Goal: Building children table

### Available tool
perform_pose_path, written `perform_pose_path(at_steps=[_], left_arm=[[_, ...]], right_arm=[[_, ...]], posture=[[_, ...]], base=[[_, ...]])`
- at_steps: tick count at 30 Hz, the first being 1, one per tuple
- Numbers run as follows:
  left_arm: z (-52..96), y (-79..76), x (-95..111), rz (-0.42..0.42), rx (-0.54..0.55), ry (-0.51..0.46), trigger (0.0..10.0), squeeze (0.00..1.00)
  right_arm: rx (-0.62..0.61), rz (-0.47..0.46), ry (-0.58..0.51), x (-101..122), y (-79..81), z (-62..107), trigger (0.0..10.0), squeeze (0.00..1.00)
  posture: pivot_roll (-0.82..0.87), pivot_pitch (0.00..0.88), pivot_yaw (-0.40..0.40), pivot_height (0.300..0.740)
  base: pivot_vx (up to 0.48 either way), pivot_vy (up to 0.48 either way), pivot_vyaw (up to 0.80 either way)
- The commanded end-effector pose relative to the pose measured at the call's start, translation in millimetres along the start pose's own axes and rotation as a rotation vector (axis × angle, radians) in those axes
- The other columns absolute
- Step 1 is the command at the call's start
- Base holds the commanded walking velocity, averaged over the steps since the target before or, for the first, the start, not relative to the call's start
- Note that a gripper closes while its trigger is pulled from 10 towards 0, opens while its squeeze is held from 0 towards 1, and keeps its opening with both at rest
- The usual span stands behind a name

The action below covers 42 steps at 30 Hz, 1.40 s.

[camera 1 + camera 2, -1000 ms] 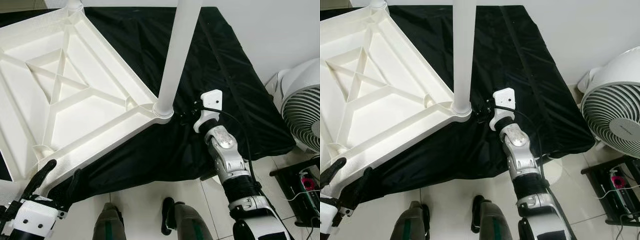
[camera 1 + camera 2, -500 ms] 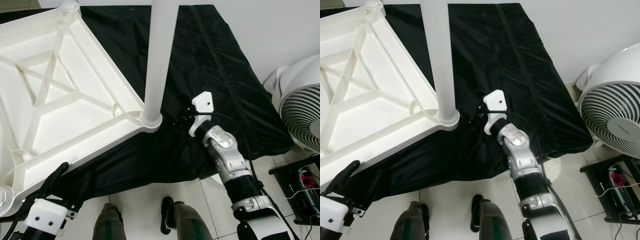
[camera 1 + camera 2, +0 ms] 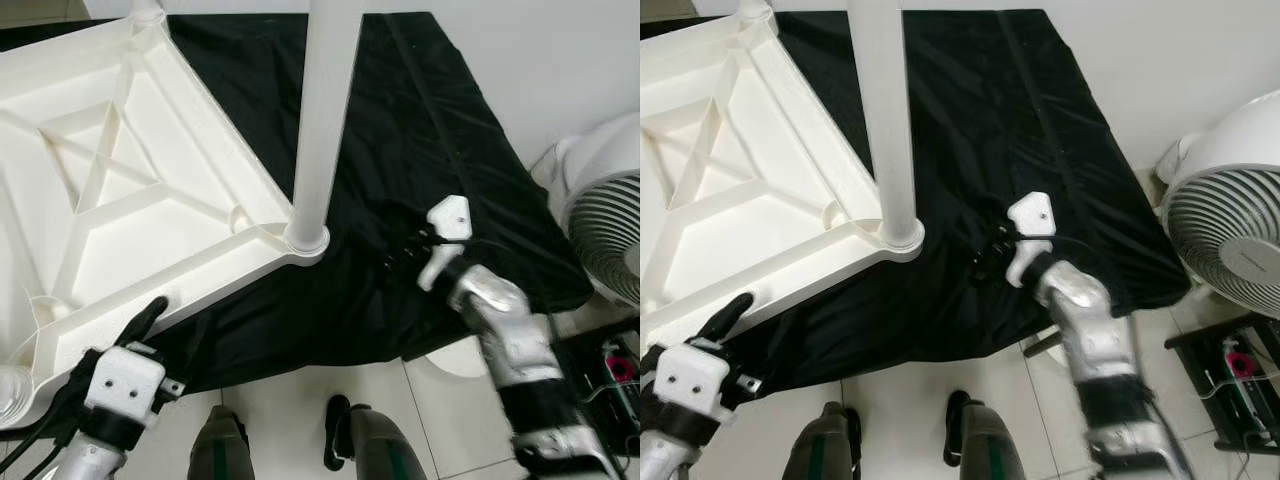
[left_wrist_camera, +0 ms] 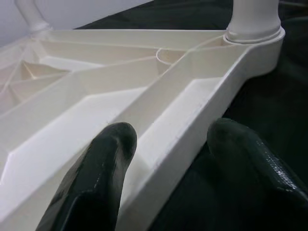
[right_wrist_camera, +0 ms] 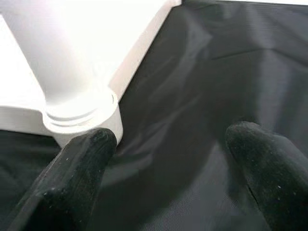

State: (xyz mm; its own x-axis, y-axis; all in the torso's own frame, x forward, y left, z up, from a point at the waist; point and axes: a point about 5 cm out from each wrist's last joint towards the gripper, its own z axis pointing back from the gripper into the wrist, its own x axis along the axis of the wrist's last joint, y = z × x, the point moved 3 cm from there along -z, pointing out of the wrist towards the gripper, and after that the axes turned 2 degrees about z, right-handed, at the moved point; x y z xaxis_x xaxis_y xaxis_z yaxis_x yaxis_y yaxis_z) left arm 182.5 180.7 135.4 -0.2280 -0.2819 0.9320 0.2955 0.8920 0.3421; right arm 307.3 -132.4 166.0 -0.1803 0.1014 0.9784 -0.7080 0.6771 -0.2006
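Observation:
The white plastic tabletop (image 3: 120,200) lies upside down on a black cloth (image 3: 420,130), ribs facing up. A white leg (image 3: 322,120) stands upright in its near corner socket (image 3: 305,238). My left gripper (image 3: 170,330) is at the tabletop's near rim, open, with one finger on each side of the rim (image 4: 159,159). My right gripper (image 3: 405,255) hovers open over the cloth, a short way right of the leg's base (image 5: 79,118), holding nothing.
Another leg (image 3: 147,10) stands at the far corner. A white fan (image 3: 600,220) stands on the floor at the right, with a black stand (image 3: 600,370) near it. My feet (image 3: 290,450) are on the tiled floor by the cloth's front edge.
My right gripper has drawn back to the right, away from the leg's base. My left gripper has moved to the tabletop's near rim. The view has shifted slightly.

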Motion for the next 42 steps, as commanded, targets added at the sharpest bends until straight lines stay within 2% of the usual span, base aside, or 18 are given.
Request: perform_pose_path(at_steps=[1, 8, 10, 14, 20, 25, 30, 35, 37, 42], left_arm=[[1.1, 0.7, -9.8, 0.018, 0.03, 0.049, 10.0, 0.0], [-7.9, -2.0, -22.9, 0.016, 0.021, 0.139, 10.0, 0.0], [-9.1, -2.5, -27.6, -0.035, 0.024, 0.176, 10.0, 0.0], [-12.0, -5.1, -35.0, -0.018, 0.013, 0.232, 10.0, 0.0], [-16.0, -2.7, -39.9, -0.074, -0.006, 0.307, 10.0, 0.0], [-19.6, 0.1, -38.5, -0.119, -0.023, 0.348, 10.0, 0.0], [-23.0, -4.9, -35.1, -0.112, -0.088, 0.374, 10.0, 0.0], [-24.0, -13.2, -30.3, -0.073, -0.142, 0.379, 10.0, 0.0], [-24.7, -21.2, -25.4, -0.056, -0.204, 0.385, 10.0, 0.0], [-24.8, -27.9, -20.6, -0.049, -0.251, 0.392, 10.0, 0.0]], right_arm=[[0.028, -0.009, -0.002, 4.0, 1.1, 6.2, 10.0, 0.0], [0.084, -0.029, -0.018, 16.2, 6.7, 10.3, 10.0, 0.0], [0.08, -0.035, -0.034, 19.7, 6.6, 9.2, 10.0, 0.0], [0.082, -0.054, -0.052, 25.2, 9.3, 5.1, 10.0, 0.0], [0.116, -0.099, -0.081, 30.0, 17.6, -1.9, 10.0, 0.0], [0.154, -0.129, -0.085, 31.0, 23.5, -3.3, 10.0, 0.0], [0.241, -0.158, -0.075, 28.8, 33.8, -5.6, 10.0, 0.0], [0.249, -0.172, -0.071, 24.7, 33.8, -12.2, 10.0, 0.0], [0.233, -0.16, -0.072, 21.8, 30.5, -22.4, 10.0, 0.0], [0.182, -0.152, -0.083, 20.9, 21.6, -38.1, 10.0, 0.0]], posture=[[0.16, 0.188, -0.022, 0.74], [0.14, 0.185, -0.016, 0.74], [0.14, 0.185, -0.016, 0.74], [0.14, 0.182, -0.015, 0.74], [0.15, 0.185, -0.016, 0.74], [0.15, 0.184, -0.017, 0.74], [0.15, 0.185, -0.015, 0.74], [0.15, 0.188, -0.016, 0.74], [0.16, 0.191, -0.018, 0.74], [0.16, 0.198, -0.022, 0.74]], base=[[0.0, 0.0, 0.0], [0.0, 0.0, 0.0], [0.0, 0.0, 0.0], [0.0, 0.0, 0.0], [0.0, 0.0, 0.0], [0.0, 0.0, 0.0], [0.0, 0.0, 0.0], [0.0, 0.0, 0.0], [0.0, 0.0, 0.0], [0.0, 0.0, 0.0]])
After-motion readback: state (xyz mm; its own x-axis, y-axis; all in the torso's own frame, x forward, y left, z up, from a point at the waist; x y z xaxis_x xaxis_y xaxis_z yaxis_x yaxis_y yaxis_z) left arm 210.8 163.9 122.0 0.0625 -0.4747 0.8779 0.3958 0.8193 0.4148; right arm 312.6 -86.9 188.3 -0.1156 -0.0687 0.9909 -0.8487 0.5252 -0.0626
